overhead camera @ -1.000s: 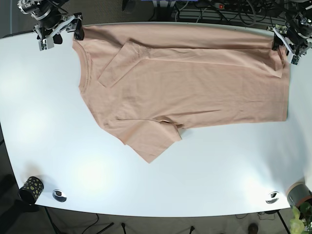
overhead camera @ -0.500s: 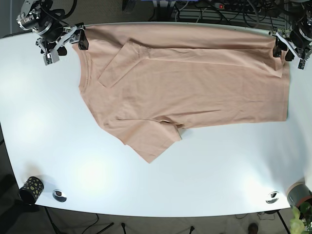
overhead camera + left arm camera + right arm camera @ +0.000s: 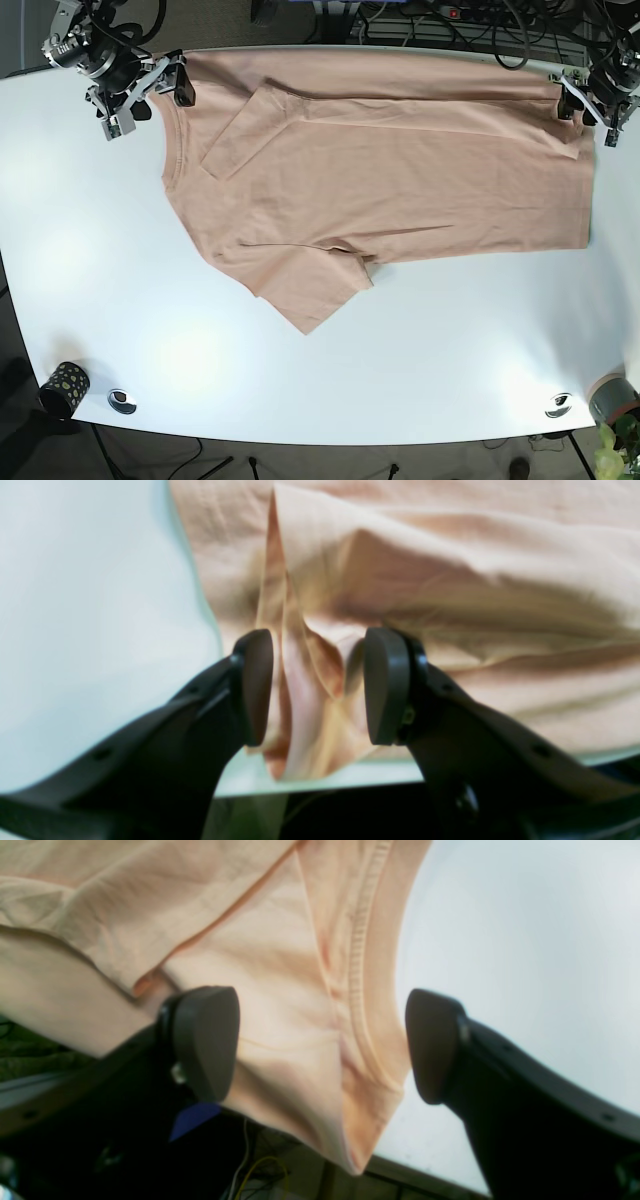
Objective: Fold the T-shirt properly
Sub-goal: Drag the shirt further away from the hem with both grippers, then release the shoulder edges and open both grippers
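Observation:
A peach T-shirt [image 3: 400, 170] lies spread on the white table [image 3: 450, 340], collar to the left, hem to the right, its far sleeve folded onto the body. In the base view my right gripper [image 3: 148, 95] is at the far-left shoulder corner. In the right wrist view it [image 3: 320, 1045] is open, and the shirt's collar-and-shoulder corner [image 3: 280, 965] hangs between the jaws over the table edge. My left gripper [image 3: 588, 112] is at the far-right hem corner. In the left wrist view it [image 3: 315, 685] is open, with a bunched fold of the shirt [image 3: 450, 555] between the jaws.
A black cup with gold dots [image 3: 63, 388] and a small silver disc [image 3: 122, 401] sit at the near left. Another silver disc [image 3: 559, 405] and a grey pot [image 3: 610, 398] sit at the near right. Cables run behind the far table edge.
My right gripper has moved right and slightly nearer, onto the shirt's shoulder corner. My left gripper has shifted a little at the hem corner. The shirt lies the same.

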